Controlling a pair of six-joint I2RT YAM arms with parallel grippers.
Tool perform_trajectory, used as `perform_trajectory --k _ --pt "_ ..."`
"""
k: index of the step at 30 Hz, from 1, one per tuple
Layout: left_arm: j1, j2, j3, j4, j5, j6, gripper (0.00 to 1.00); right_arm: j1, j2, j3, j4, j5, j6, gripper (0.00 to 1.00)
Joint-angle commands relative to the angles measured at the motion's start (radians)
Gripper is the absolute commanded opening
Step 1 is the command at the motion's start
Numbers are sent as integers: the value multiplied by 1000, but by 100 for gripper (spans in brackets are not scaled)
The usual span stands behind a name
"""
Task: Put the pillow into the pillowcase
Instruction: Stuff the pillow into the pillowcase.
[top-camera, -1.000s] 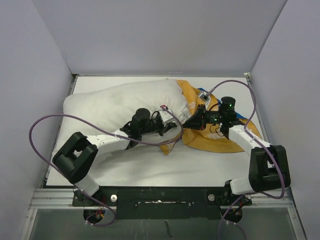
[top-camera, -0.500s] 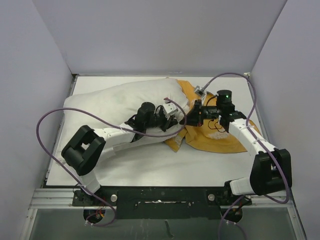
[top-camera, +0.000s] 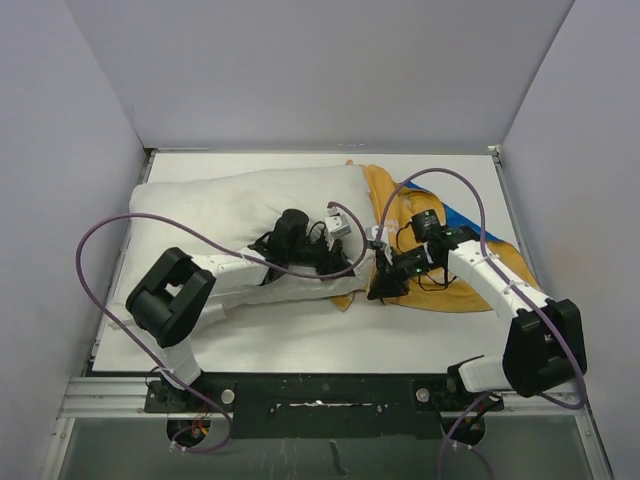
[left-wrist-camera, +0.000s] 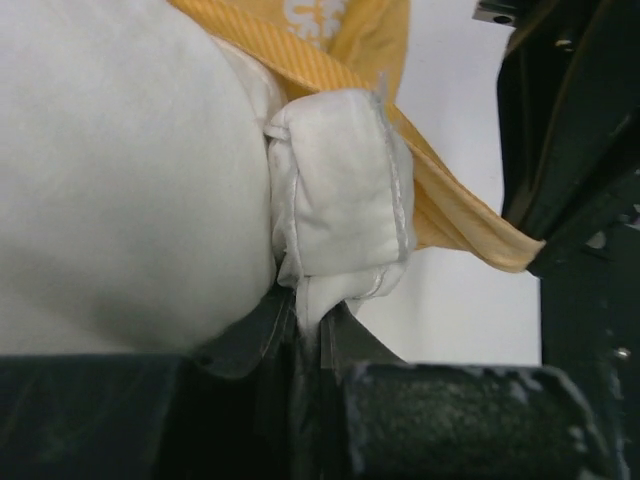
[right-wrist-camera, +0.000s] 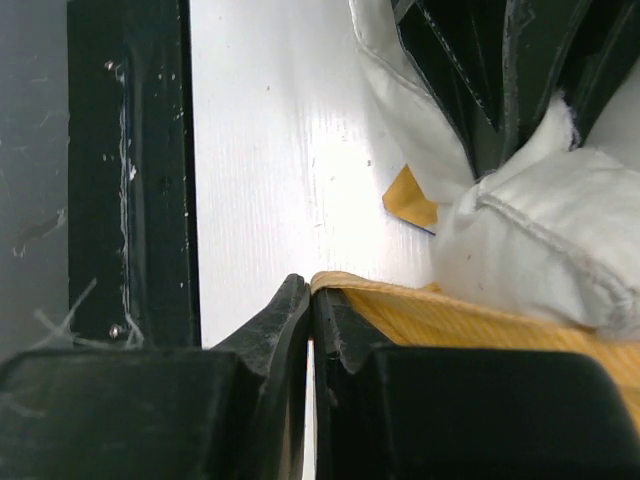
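The white pillow lies across the table's left and middle, its right end inside the mouth of the pillowcase, which shows mustard-yellow with a blue strip at its far edge. My left gripper is shut on the pillow's near right corner, pinching its seam. My right gripper is shut on the pillowcase's yellow opening edge, just right of that corner. In the left wrist view the yellow hem wraps behind the pinched corner. The Mickey print is hidden.
White table with grey walls on three sides. Purple cables loop over both arms. The metal rail runs along the near edge. A small yellow fabric tip pokes out under the pillow.
My right gripper has moved nearer and down, keeping hold of the pillowcase's opening edge. My left gripper keeps hold of the pillow corner, shifted slightly nearer.
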Motion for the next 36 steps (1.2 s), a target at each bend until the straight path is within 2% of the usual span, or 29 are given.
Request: perform_trajectory --k 1,6,9,13,14,17,19,22,24,26,28,30,33,36 --pt "35 -14 -55 -43 126 -166 5 -3 -62 23 -160 -83 -151 4" --pt "43 -73 -4 -76 129 -291 27 -58 20 67 -258 -67 -244 17" --pt "51 -119 55 -165 144 -331 41 -139 29 125 -451 -134 -481 30" --pt "70 -238 84 -265 148 -335 60 -293 36 233 -790 -197 -830 47" --pt "82 -271 86 -285 157 -339 63 -328 39 259 -840 -202 -860 50" --pt "132 -344 96 -327 217 -371 64 -388 22 315 -843 -203 -829 57" --pt "149 -382 117 -364 235 -367 64 -393 29 354 -756 -212 -683 58" --pt "123 -428 179 -443 157 -276 63 -382 59 370 -417 -221 -196 60" --pt "56 -440 233 -520 10 -162 61 -344 72 344 -108 -145 141 64" --pt "-55 -446 272 -594 -147 22 61 -319 95 320 68 -32 384 68" --pt "-160 -452 259 -578 -247 244 66 -316 144 324 128 44 508 68" --pt "-222 -454 218 -518 -276 396 73 -316 197 340 143 90 548 69" --pt "-245 -407 193 -455 -273 537 78 -300 263 350 157 99 579 68" --pt "-245 -316 244 -474 -269 613 79 -262 298 337 176 145 585 67"
